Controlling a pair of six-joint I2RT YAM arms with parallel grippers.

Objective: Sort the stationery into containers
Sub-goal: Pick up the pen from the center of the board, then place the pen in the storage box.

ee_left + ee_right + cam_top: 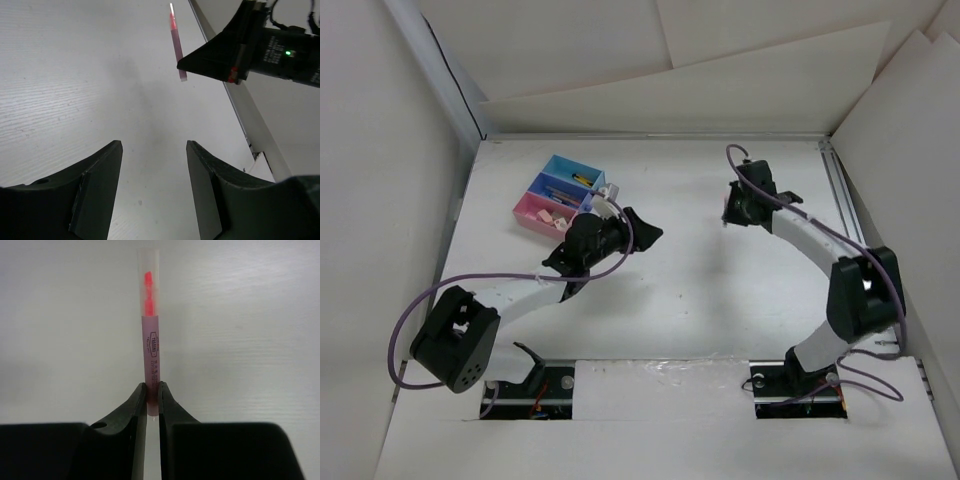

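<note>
Now the right hand (153, 390) is pinching the pink pen (150, 340) by 1 end, its long axis pointing straight ahead; the containers (542, 184) are lying well left, near the spread, empty left hand (154, 147).

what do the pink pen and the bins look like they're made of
Pink pen: likely plastic, translucent pink barrel, clear cap showing the tip inside. Bins: probably moulded plastic, thin, evenly coloured walls; finish too small to judge.

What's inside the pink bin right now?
Several pale eraser-like blocks lie in the pink bin; one end is covered by the left arm, so anything there is unseen.
</note>
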